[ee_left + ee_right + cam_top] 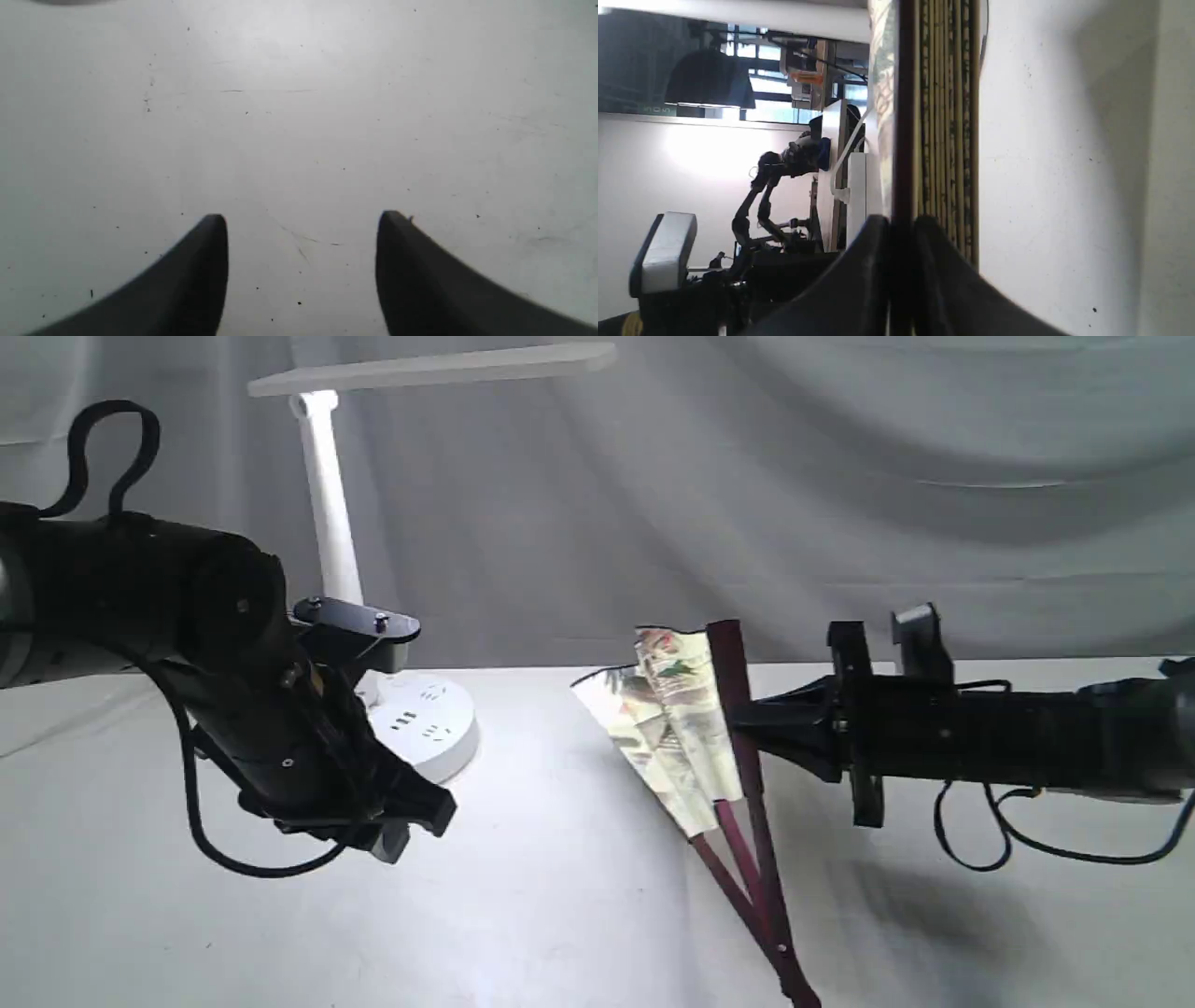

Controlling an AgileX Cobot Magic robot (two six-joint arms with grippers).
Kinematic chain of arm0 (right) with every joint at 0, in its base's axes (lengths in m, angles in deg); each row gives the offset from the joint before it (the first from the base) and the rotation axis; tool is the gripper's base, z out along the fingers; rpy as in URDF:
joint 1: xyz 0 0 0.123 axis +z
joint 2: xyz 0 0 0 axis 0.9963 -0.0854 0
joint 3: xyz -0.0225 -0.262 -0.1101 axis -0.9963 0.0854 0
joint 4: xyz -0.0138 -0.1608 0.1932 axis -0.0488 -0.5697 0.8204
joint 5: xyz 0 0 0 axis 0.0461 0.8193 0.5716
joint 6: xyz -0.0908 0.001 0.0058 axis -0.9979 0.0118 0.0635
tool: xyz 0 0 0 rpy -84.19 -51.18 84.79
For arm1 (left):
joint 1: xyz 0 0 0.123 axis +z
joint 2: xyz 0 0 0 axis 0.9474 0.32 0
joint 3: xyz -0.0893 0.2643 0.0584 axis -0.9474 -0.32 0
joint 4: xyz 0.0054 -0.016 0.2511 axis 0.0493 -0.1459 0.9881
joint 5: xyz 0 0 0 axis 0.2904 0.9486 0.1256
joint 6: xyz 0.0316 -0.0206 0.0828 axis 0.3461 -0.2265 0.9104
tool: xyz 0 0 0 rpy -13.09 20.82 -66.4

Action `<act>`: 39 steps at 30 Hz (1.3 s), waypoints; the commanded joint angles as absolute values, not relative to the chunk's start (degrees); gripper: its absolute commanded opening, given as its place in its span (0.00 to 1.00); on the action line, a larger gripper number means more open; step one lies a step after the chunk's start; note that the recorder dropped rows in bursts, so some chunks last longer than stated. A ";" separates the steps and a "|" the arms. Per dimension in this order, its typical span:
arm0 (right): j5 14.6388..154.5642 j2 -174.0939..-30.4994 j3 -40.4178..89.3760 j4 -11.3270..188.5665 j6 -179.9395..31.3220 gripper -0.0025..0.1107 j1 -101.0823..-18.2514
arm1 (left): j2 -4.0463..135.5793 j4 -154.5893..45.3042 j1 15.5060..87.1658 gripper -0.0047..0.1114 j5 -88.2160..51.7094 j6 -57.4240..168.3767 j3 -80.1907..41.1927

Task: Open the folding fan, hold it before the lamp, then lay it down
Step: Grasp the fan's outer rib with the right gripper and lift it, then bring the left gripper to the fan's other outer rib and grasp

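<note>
**Left gripper point(411, 826) empty and waiting; right gripper point(744, 723) pinching the folding fan point(677, 719)**

Your left gripper hangs tilted down toward the table point(560, 915). Its two dark, smooth, tapering fingers point(196, 280) are partly open. Its wrist view shows only bare, pale, lightly speckled surface between them, so it holds nothing. I judge it sits low and clear either to leave the fan room or to be ready to draw out the free ribs.

Behind and above that gripper stands the lamp point(327, 495), made of glossy white plastic. It has a round base with sockets, a slim post and a flat bar head reaching out toward the fan's side. Its light pools on the table beside the base.

Well to the right of your left fingertips, right at the tips of your right gripper, is the fan. The right jaws are closed flat on the outer maroon wooden rib, partway up its length. That is a sensible hold on the rigid part rather than on the paper.

The fan stands nearly upright with its pivot end low, beneath the gripper. I cannot tell whether that end touches the table. Only part of the cream, painted, pleated leaf is spread, away from the gripper toward the lamp. Your right wrist view shows a tight stack of pleats packed against the held rib. By my reading, the opening is only partway done.
</note>
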State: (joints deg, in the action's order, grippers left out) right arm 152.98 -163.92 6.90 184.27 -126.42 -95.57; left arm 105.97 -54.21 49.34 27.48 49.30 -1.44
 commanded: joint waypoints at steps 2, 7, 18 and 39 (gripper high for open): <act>154.56 -158.73 11.67 184.03 -127.64 0.02 -99.35 | 105.27 -54.64 49.36 0.45 26.75 48.95 -1.30; 154.56 -153.03 16.79 181.92 -127.64 0.02 -102.13 | 105.42 -54.64 49.36 0.45 24.68 48.95 -1.30; 154.56 -138.54 26.35 176.40 -127.16 0.02 -103.40 | 105.42 -54.64 49.36 0.45 18.84 48.87 -1.30; 154.56 -133.60 28.72 175.06 -127.16 0.02 -103.89 | 105.42 -59.63 49.12 0.29 -6.28 60.92 -12.65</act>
